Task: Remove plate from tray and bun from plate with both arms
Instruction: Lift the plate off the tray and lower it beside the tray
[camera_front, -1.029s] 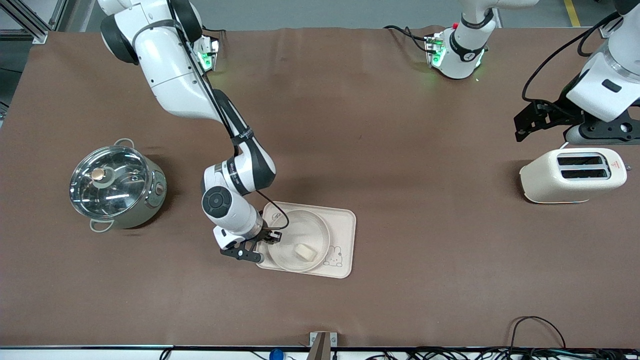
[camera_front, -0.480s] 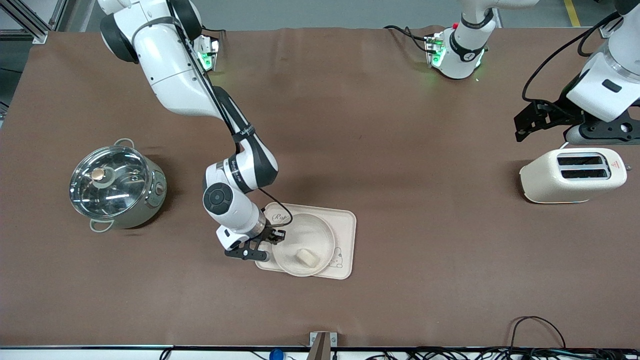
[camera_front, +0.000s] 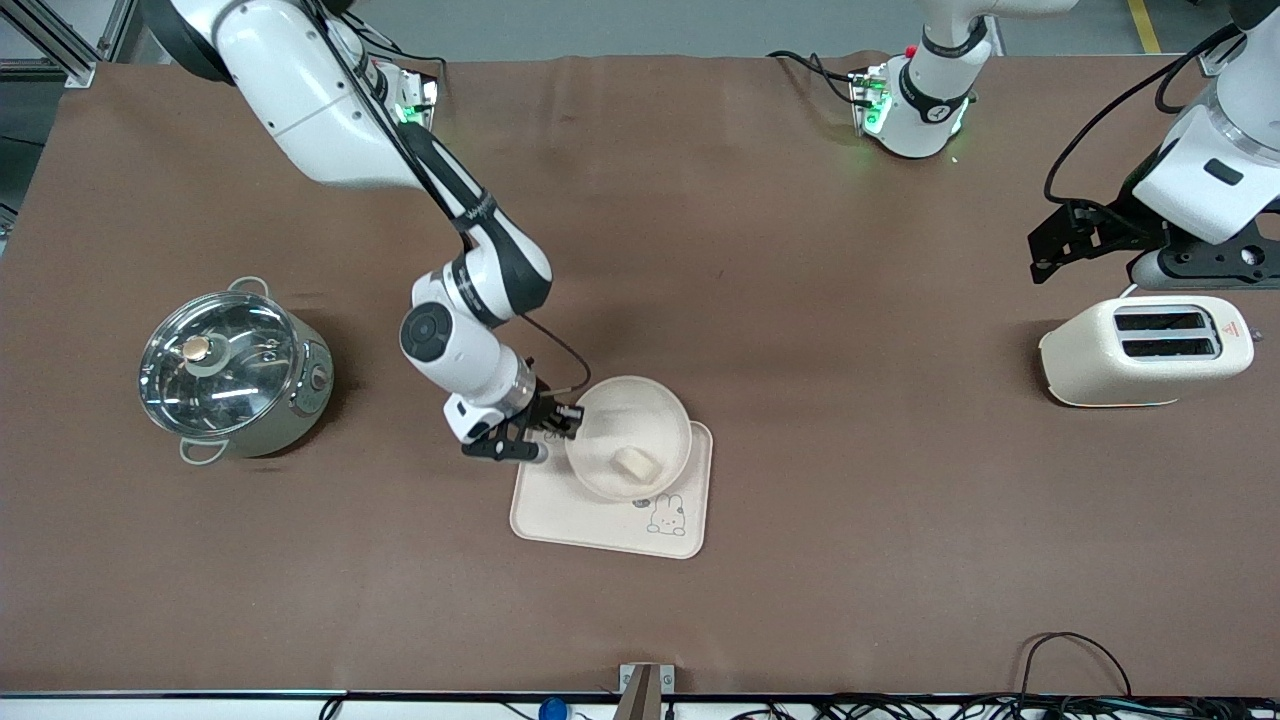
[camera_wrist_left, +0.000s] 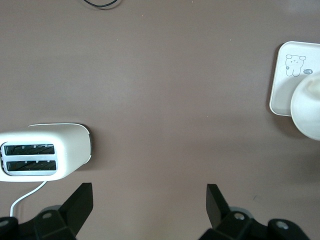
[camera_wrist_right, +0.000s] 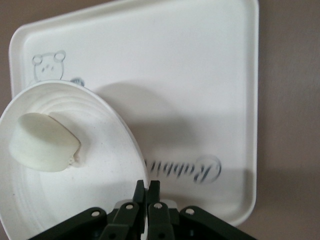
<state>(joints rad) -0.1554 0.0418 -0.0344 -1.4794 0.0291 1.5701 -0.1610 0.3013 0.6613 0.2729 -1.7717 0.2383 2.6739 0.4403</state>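
Right gripper (camera_front: 556, 418) clamped on plate (camera_front: 628, 436) rim, over tray (camera_front: 585, 520). Plate lifted clear of tray, tilted; bun (camera_front: 634, 463) on plate, low side. "Rabbit" script on tray. Left gripper (camera_wrist_left: 150, 205) waiting above toaster (camera_front: 1146, 350), jaws wide apart, well off from tray.

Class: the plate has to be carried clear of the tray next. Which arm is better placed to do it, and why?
The right. Its hand is already shut on the plate's rim, holding it, with the bun inside, above the tray. The left hand waits open near the toaster.
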